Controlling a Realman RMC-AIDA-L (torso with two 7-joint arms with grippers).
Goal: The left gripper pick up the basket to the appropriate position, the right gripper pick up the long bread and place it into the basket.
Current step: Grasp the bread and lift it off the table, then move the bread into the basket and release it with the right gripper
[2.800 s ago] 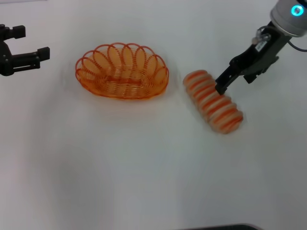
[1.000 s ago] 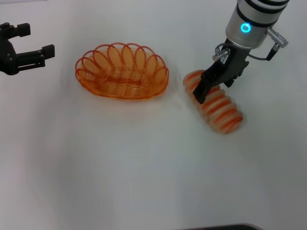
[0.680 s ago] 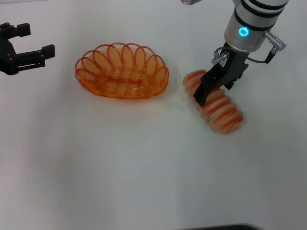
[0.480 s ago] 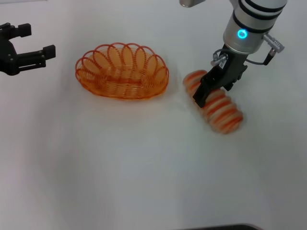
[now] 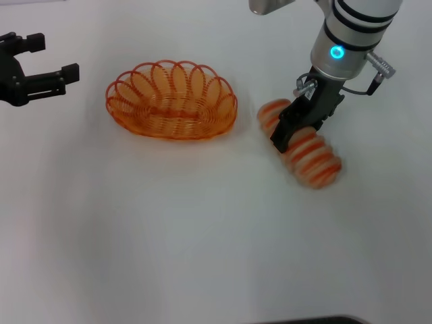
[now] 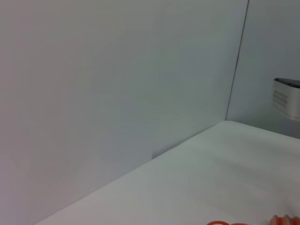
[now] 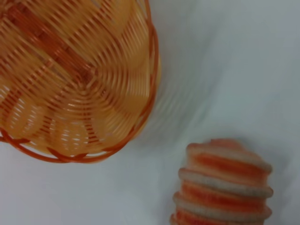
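The orange wire basket [image 5: 172, 100] stands empty on the white table, left of centre; it also shows in the right wrist view [image 7: 70, 79]. The striped long bread [image 5: 304, 148] lies on the table to its right, angled away from it, and shows in the right wrist view [image 7: 225, 185]. My right gripper [image 5: 297, 125] hangs over the bread's near-basket half, its jaws apart on either side of the loaf and not closed on it. My left gripper [image 5: 50, 57] is open and empty at the far left, apart from the basket.
The white tabletop [image 5: 202, 236] spreads wide in front of the basket and bread. The left wrist view shows a grey wall [image 6: 117, 70] and the table's far edge [image 6: 187, 140]. A dark edge [image 5: 310, 320] shows at the bottom.
My right gripper has moved from the right of the bread to above it and edged slightly left and lower. Basket, bread and left gripper have stayed in place.
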